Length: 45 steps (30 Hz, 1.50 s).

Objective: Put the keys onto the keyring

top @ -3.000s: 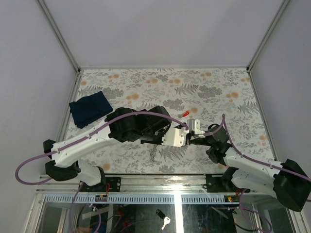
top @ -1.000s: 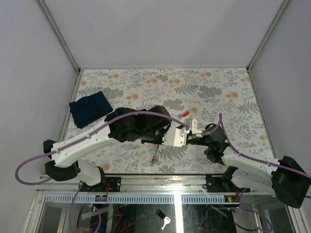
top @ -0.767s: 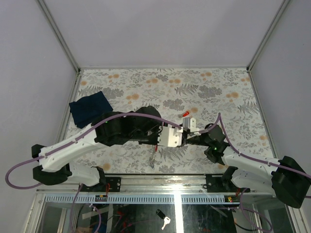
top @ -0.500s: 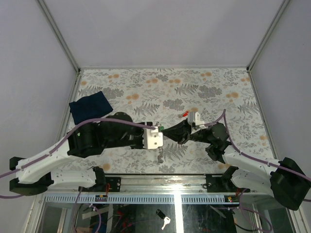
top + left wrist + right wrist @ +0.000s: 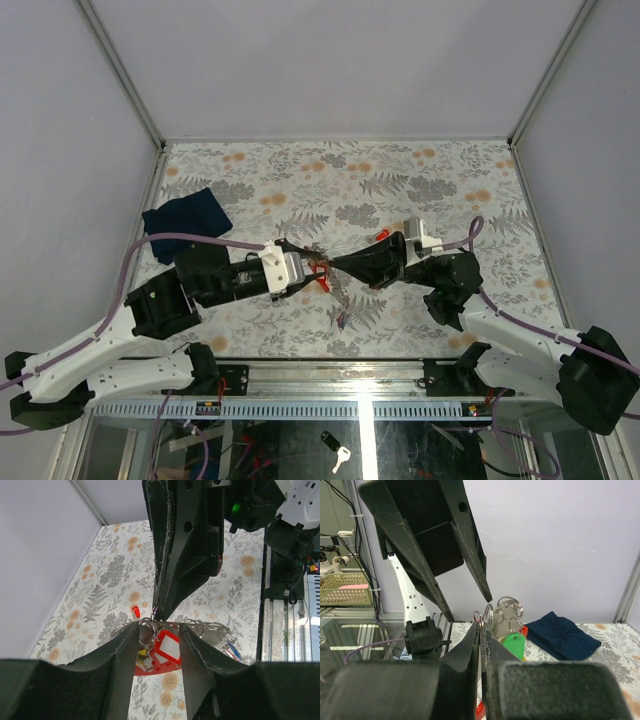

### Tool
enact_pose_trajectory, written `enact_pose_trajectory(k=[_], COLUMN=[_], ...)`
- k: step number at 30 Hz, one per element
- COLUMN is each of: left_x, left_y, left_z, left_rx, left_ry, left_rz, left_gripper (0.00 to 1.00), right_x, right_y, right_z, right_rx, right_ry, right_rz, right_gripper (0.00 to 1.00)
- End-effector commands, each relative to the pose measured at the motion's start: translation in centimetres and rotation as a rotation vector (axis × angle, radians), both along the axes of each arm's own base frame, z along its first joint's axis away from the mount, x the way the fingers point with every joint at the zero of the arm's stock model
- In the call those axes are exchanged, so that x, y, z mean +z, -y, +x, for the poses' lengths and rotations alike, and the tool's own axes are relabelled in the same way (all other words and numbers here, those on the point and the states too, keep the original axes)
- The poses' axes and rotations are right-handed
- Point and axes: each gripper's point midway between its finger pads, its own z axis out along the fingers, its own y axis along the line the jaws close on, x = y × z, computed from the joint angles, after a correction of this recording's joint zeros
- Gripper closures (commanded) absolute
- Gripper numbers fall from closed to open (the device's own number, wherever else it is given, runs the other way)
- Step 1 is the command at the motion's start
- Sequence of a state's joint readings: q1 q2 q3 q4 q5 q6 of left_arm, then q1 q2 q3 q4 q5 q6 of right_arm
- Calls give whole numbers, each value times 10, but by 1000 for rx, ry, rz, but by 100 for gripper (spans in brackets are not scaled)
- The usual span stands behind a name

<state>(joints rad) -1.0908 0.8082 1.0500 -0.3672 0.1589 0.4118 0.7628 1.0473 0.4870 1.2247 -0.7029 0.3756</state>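
Both end effectors meet at the keyring, held up off the desk.
Nearest, a blue-tagged key (image 5: pixel 342 320) lies on the desk (image 5: pixel 450 190). Past it, the left end effector (image 5: pixel 159 627), fingers part-spread, is open around the keyring (image 5: pixel 161 652). The right end effector (image 5: pixel 481 622), closed to a slit, pinches a thin ring at its top. Beyond lie a red-tagged key (image 5: pixel 381 235) and a dark cloth (image 5: pixel 185 222).

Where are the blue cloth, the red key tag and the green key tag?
blue cloth (image 5: pixel 185 222), top external view, its middle
red key tag (image 5: pixel 168 647), left wrist view, its white label
green key tag (image 5: pixel 512 645), right wrist view, its flat face
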Motion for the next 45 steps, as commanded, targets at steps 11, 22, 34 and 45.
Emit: enact_pose_trajectory(k=[11,22,34,45], left_x=[26,28,25,24], left_y=[10,9,8,8], left_z=[-8,-6,-7,-8], left_rx=[-94,-88,-103,-107], left_ry=[52,65,66,64], left_rz=[-55,-31,-2,16], left_gripper=[64,67,78,96], right_x=[61,64,68,69], right_y=[17,20,21,23], right_z=[-23,-27,-29,-31], right_rx=[25,23,20,19], right_ry=[174,202,220,227], right_rz=[113,103,102,102], right_gripper=[100,100,100,100])
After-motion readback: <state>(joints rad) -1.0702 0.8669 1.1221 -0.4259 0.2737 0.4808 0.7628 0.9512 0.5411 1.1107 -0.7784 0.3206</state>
